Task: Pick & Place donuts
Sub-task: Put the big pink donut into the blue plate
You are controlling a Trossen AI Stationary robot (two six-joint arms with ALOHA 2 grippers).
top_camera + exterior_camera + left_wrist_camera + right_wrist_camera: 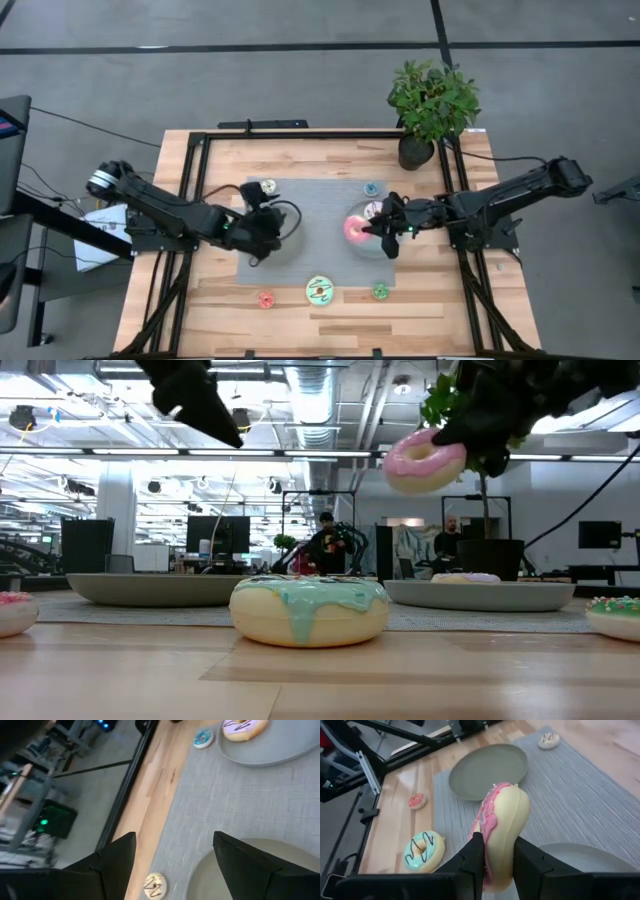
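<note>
Seven donuts are spread about: nearest, along the table's front edge, the red one, the mint-green one and the green one are seen. Mid-table, the pink donut is pinched on edge in the right gripper, held above a grey plate. The left gripper is spread wide over the other plate, nothing held. Farthest, the tan and blue donuts are seen.

donut over right plate (held aloft) | another donut on it
</note>
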